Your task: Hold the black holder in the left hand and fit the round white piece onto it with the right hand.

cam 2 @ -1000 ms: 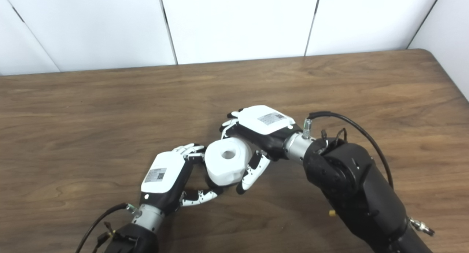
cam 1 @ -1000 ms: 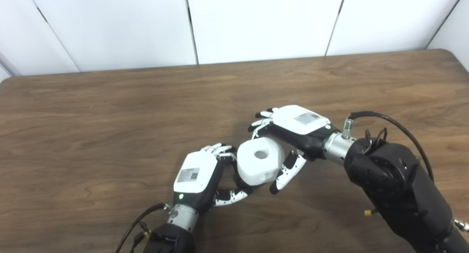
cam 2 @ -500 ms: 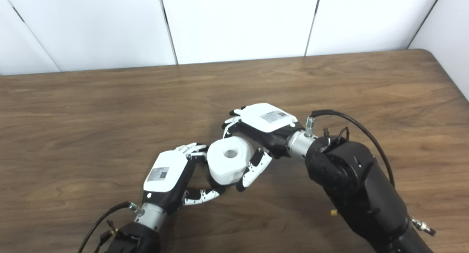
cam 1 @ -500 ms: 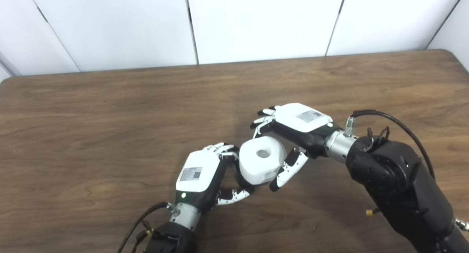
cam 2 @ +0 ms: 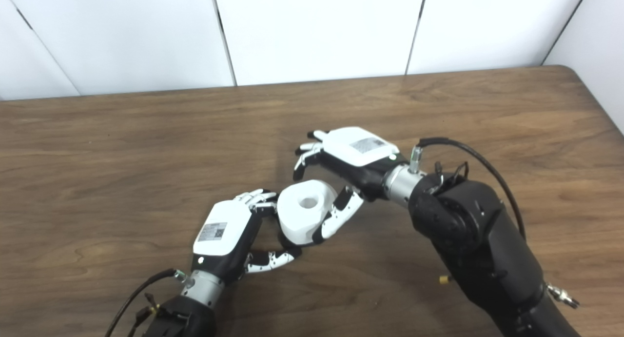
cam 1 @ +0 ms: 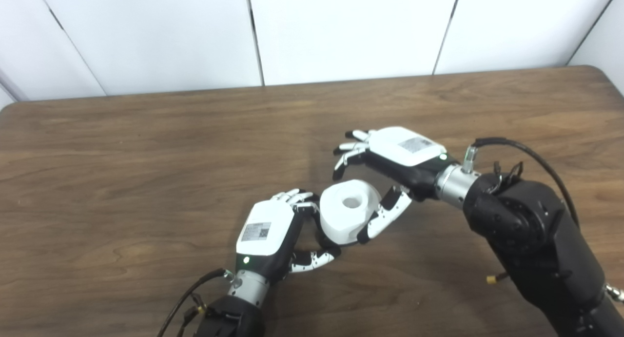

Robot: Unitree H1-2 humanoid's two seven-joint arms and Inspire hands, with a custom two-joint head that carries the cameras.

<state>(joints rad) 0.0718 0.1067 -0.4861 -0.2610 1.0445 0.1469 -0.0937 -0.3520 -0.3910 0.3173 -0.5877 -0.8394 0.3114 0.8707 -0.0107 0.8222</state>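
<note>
Over a brown wooden table (cam 1: 146, 147), item one: round white piece (cam 1: 349, 211), a short thick cylinder with a central hole facing up, sitting on the black holder near the table's front middle. Item two: black holder, almost wholly hidden under the white piece and behind the left hand; only a dark sliver shows at its lower left, so whether the piece is fully seated on it cannot be told. Item three: left hand (cam 1: 273, 232), curled around the hidden holder, fingers (cam 1: 292, 196) against the white piece's left side, thumb below. Item four: right hand (cam 2: 348, 159), spread wide and holding nothing, fingers raised clear above the piece, thumb (cam 2: 339, 215) beside or touching its right flank. Backdrop: white panelled wall (cam 1: 341, 29).
</note>
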